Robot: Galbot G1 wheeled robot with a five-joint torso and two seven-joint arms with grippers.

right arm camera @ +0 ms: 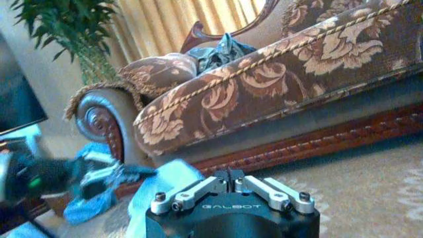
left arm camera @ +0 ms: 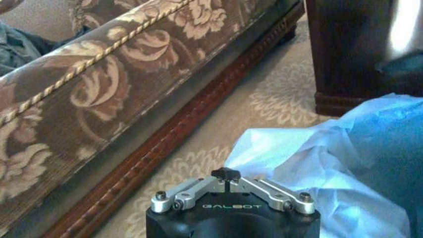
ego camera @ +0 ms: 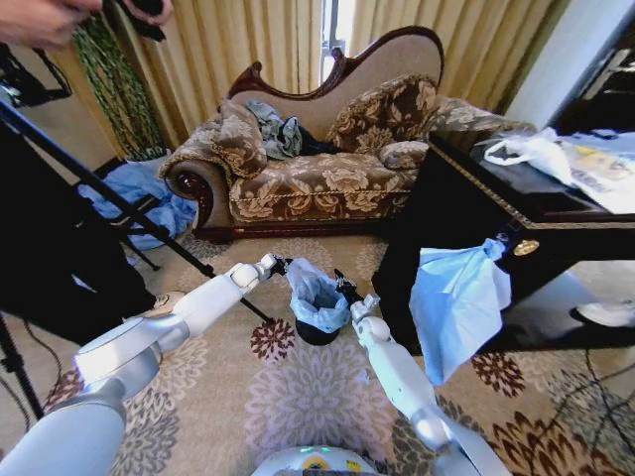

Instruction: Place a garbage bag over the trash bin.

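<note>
**Ana:** Garbage bag point(ego camera: 316, 291) in the middle of the floor, thin, crinkly, pale blue and see-through, bunched over the mouth of the trash bin point(ego camera: 316, 333). The bin is small, black, smooth and round, standing just in front of the sofa point(ego camera: 327, 178).

**Ben:** And an arm on each flank of that bin. The left gripper point(ego camera: 281, 265) is right at the bag's rim on the bin's left; the right gripper point(ego camera: 344, 287) is at the rim on its right. From the left wrist camera the left gripper's fingertips look pressed together on a black tip, plastic crumpled right beside it. Is it pinching the film? Can't tell.

**Ana:** Same story on the right wrist camera: linkage bars folded inward, tips drawn together, bag edge just beside them, contact unclear.

**Ben:** Any writing? "GALBOT" in pale letters on both black gripper housings.

**Ana:** The sofa is brown floral brocade, rope piping along the seat edge, carved dark wood rail below, scrolled arm. Clothes heaped on the seat.

**Ben:** Under the bin, a beige carpet point(ego camera: 298, 397) with maroon flower medallions. To the bin's right, a dark glossy cabinet point(ego camera: 466, 213) with another light-blue plastic sheet point(ego camera: 456, 302) hanging off its front, and a white plastic bag point(ego camera: 531, 151) on top.

**Ana:** Gold pleated curtains point(ego camera: 228, 45) behind the sofa, more blue plastic point(ego camera: 139, 198) heaped by its left arm.
</note>
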